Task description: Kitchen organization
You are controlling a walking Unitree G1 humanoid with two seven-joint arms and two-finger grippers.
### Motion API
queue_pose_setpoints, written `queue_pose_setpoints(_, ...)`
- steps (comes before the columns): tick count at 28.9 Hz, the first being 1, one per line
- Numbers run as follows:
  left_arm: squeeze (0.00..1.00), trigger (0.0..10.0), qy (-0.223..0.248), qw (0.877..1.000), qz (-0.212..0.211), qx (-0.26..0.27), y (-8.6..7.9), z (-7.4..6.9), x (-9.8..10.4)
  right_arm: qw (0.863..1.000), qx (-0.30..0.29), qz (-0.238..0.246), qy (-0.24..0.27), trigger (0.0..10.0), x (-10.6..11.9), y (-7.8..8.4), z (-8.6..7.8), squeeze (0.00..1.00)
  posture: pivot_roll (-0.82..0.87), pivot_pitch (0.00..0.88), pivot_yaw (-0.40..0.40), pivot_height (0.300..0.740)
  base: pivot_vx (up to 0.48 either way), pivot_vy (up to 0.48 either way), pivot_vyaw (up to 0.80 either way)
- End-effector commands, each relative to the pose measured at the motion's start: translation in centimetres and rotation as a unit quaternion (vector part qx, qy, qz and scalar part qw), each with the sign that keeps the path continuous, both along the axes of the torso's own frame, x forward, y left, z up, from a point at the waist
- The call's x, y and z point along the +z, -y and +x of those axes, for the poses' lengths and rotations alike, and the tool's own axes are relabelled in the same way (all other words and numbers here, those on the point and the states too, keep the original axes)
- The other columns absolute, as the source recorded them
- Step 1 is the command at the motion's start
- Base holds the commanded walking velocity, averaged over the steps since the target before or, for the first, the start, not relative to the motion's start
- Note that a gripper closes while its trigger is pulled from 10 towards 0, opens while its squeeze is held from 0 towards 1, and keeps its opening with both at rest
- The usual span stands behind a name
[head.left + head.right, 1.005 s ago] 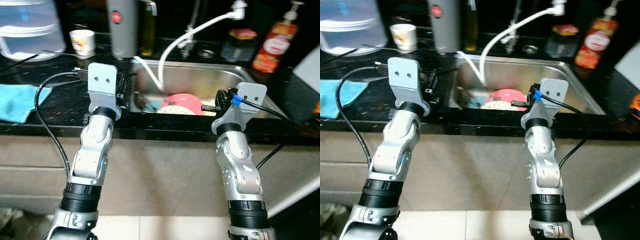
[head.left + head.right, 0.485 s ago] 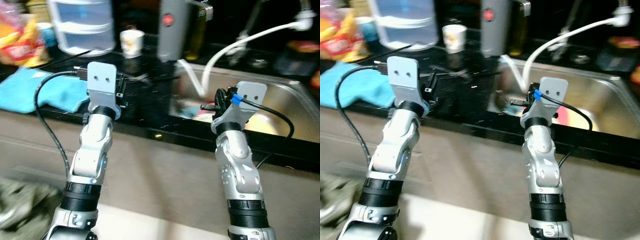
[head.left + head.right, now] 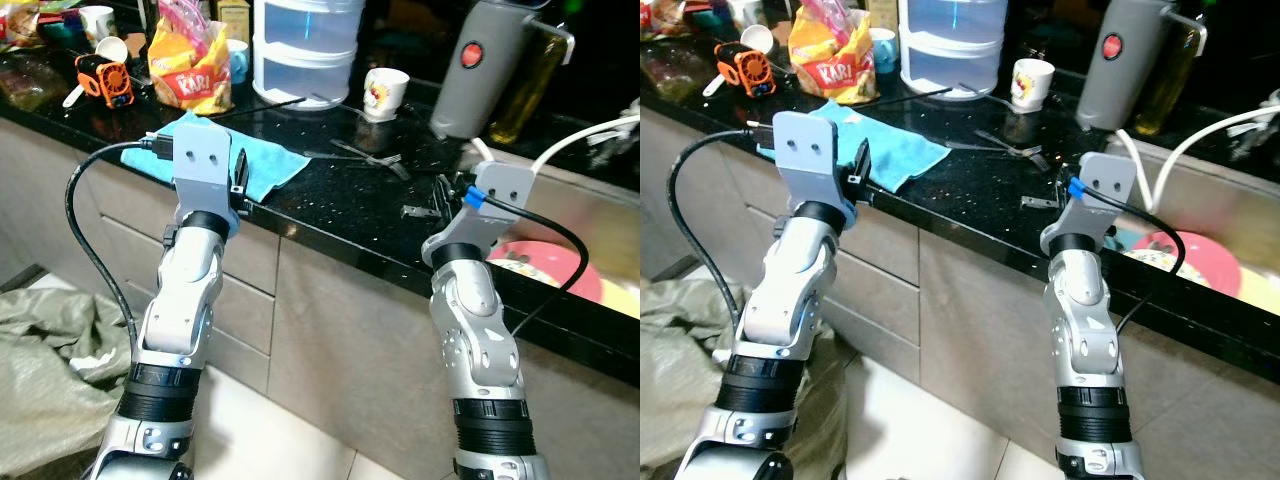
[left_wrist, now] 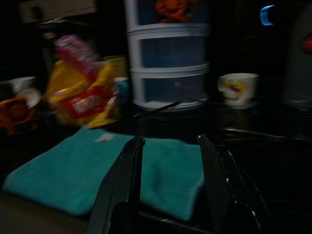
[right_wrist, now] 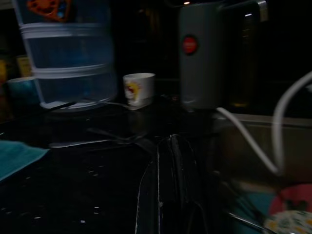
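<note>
The crumpled teal cloth (image 3: pixel 222 160) is lying flat at the front edge of the black speckled counter (image 3: pixel 340 195), within reach for wiping. The left gripper (image 4: pixel 168 183) is hovering just before it, fingers spread and holding nothing. The right gripper (image 5: pixel 168 180) is hanging over the counter beside the steel sink (image 3: pixel 600 215), fingers pressed together, empty. A white printed cup (image 3: pixel 385 93) is standing behind.

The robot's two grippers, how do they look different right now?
The left gripper has its fingers spread open with a gap between them, while the right gripper has its fingers pressed shut together. The left gripper faces the blue cloth; the right gripper is nearer the sink. Both have long black fingers and hold nothing.
</note>
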State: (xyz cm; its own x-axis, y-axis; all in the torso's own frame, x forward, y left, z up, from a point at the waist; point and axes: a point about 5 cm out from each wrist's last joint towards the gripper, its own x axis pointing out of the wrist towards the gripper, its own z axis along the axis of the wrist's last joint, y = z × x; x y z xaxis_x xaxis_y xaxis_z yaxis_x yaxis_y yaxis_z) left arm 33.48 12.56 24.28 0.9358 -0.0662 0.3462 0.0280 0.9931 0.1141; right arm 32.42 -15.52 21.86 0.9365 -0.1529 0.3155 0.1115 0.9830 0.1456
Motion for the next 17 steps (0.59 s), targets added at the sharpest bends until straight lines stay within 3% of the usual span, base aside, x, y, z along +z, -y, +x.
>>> queue_pose_setpoints(1, 0.00, 10.0, -0.010, 1.000, 0.002, -0.007, 0.36, 0.06, -0.26, 1.000, -0.006, 0.004, -0.007, 10.0, -0.33, 0.41, -0.06, 0.00, 0.17, 0.000, -0.076, 0.740, 0.000, 0.000, 0.00)
queue_pose_setpoints(4, 0.00, 10.0, -0.011, 1.000, 0.002, -0.007, 0.36, 0.06, -0.28, 1.000, -0.005, 0.007, -0.009, 10.0, -0.38, 0.38, -0.06, 0.00, 0.17, 0.000, -0.076, 0.740, 0.000, 0.000, -0.38)
queue_pose_setpoints(14, 0.00, 10.0, -0.013, 1.000, 0.002, -0.008, 0.42, 0.10, -0.31, 1.000, -0.003, 0.011, -0.012, 10.0, -0.42, 0.40, 0.01, 0.00, 0.17, 0.000, -0.077, 0.740, 0.000, 0.000, -0.77)
queue_pose_setpoints(17, 0.00, 10.0, -0.013, 1.000, 0.002, -0.008, 0.45, 0.09, -0.32, 1.000, -0.004, 0.005, -0.011, 10.0, -0.37, 0.41, -0.01, 0.00, 0.17, 0.000, -0.077, 0.740, 0.000, 0.000, 0.00)
